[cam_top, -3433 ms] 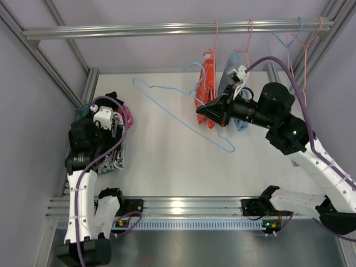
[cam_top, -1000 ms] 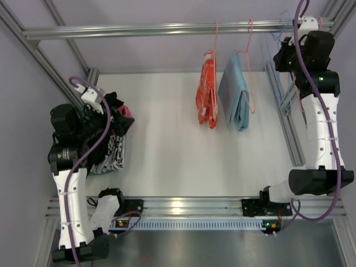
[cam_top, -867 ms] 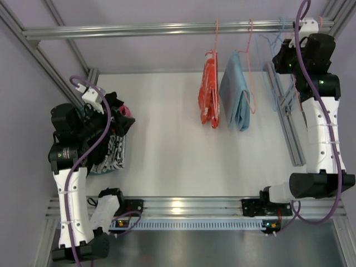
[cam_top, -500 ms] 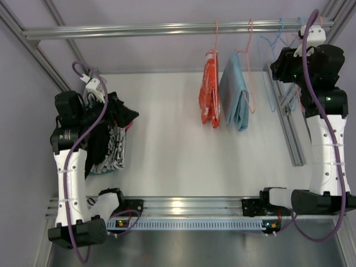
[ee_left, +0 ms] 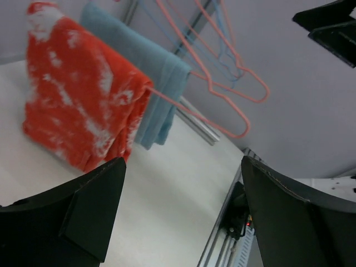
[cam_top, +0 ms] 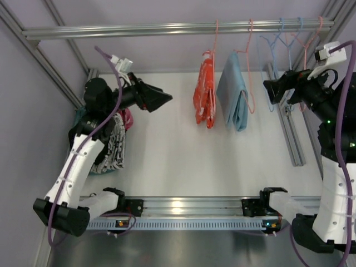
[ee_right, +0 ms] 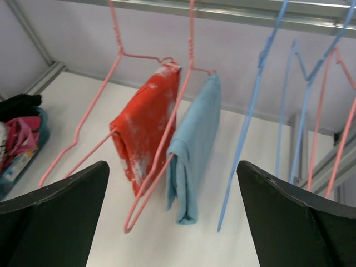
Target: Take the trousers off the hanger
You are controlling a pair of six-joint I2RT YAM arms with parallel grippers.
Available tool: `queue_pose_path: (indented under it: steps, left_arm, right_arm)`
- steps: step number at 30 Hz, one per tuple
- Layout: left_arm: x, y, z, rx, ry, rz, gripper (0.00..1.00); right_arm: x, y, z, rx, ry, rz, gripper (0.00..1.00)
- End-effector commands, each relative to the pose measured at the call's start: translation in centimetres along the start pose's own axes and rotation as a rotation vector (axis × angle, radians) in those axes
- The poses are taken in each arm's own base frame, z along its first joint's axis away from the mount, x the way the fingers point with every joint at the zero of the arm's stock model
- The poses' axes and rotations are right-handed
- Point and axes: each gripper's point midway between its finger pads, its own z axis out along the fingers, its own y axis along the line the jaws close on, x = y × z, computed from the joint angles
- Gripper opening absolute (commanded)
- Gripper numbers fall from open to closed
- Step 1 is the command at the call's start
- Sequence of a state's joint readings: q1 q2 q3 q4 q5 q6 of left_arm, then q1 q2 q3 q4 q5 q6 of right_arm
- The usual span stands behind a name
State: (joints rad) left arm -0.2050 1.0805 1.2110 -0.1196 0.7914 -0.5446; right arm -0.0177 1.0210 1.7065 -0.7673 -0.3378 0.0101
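A: Location of orange-red trousers (cam_top: 203, 89)?
B: Draped over pink hanger (ee_right: 167, 139) on top rail (cam_top: 167, 28), just beside light blue cloth (cam_top: 233, 92).
A: State of left gripper (cam_top: 158, 99)?
B: Spread wide, empty, well apart from trousers.
A: And right gripper (cam_top: 270, 92)?
B: Spread wide too, empty, near blue hangers (cam_top: 281, 44).
A: Anything else?
B: Clothes pile (cam_top: 111, 144) at left table edge.

I saw the trousers (cam_top: 204, 89) in orange-red with white blotches, on a pink hanger (ee_right: 115, 28). Just right of them, the folded cloth (cam_top: 233, 94) was plain light blue. The other hangers (ee_right: 272, 30) farther right were blue and pink. At the left, the heap of clothes (cam_top: 114, 147) mixed a black-and-white print with bright pink. The table (cam_top: 167, 156) was white and the walls (cam_top: 28, 111) pale lilac.
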Motion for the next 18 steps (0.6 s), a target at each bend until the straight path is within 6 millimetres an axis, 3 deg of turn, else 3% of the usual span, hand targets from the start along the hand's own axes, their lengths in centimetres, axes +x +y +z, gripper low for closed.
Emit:
queue_pose_path:
  steps: [1,2,4,5,10,14,15,16,18]
  left_arm:
    - [-3.8,-4.7,4.2,0.174,-0.142,0.012,0.90]
    - [-3.1,-6.1,5.4,0.215,-0.117,-0.035,0.90]
    - [-3.1,-5.5,8.1,0.199,-0.114,-0.102,0.89]
    - [-2.7,-6.4,9.3,0.219,-0.104,-0.146,0.88]
    - [-3.4,-8.4,13.1,0.265,-0.156,-0.255,0.86]
    - [-3.4,-7.0,15.8,0.220,-0.175,-0.370,0.82]
    - [-2.5,-6.0,17.2,0.206,-0.150,-0.398,0.81]
    - [-3.2,-6.4,17.5,0.223,-0.156,-0.417,0.78]
    - [-2.6,-5.7,18.8,0.224,-0.142,-0.439,0.77]
  right_arm:
    - [1.4,3.1,-1.8,-0.151,0.072,0.032,0.99]
    - [1.9,3.5,-2.1,-0.168,0.088,0.041,0.99]
    - [3.3,4.1,-2.7,-0.190,0.135,0.067,0.99]
    - [3.7,4.0,-2.8,-0.188,0.148,0.070,0.99]
    - [7.2,2.9,-3.4,-0.138,0.275,0.034,0.99]
    - [8.1,2.1,-4.1,-0.097,0.309,-0.001,0.99]
    - [8.1,2.0,-4.2,-0.091,0.312,-0.006,0.99]
    - [8.2,1.8,-4.3,-0.079,0.316,-0.011,1.00]
    - [8.4,1.6,-4.5,-0.061,0.323,-0.008,0.99]
